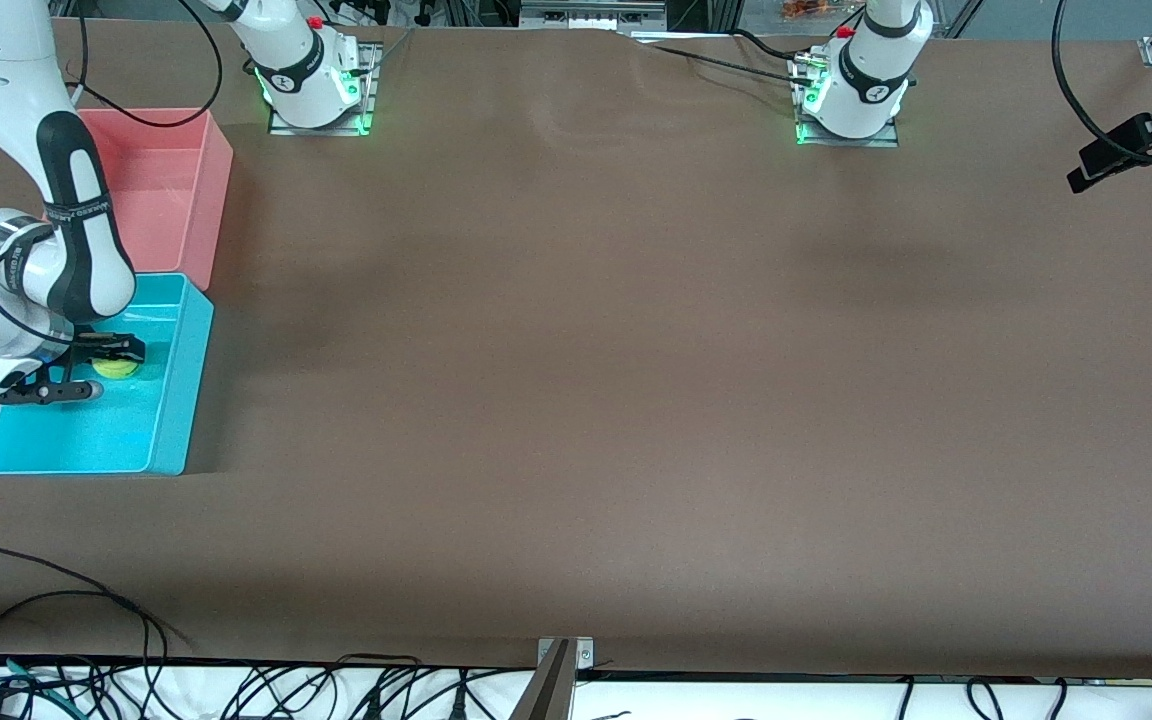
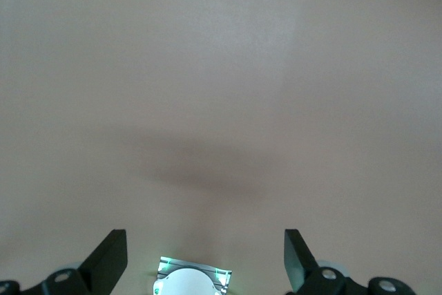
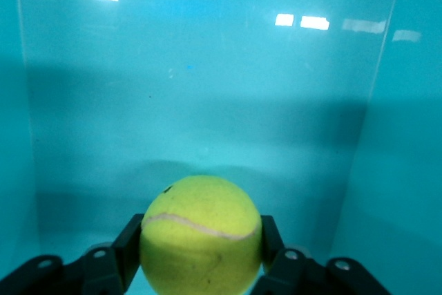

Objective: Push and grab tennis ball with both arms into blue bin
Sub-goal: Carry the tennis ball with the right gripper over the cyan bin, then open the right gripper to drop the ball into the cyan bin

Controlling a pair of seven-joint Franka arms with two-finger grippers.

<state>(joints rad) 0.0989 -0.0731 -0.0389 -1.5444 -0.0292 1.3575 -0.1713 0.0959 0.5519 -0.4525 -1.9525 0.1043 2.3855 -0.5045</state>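
Observation:
The tennis ball is inside the blue bin, which stands at the right arm's end of the table. My right gripper reaches down into the bin and is opening to let go of the ball. In the right wrist view the ball sits between the two black fingers, both touching it, with the bin's wall around it. My left gripper is open with nothing in it, high over bare table; it is at the right edge of the front view.
A pink bin stands against the blue one, farther from the front camera. The left arm's base shows at the table's back edge, also base. My left gripper juts in by the left arm's end. Cables lie along the front edge.

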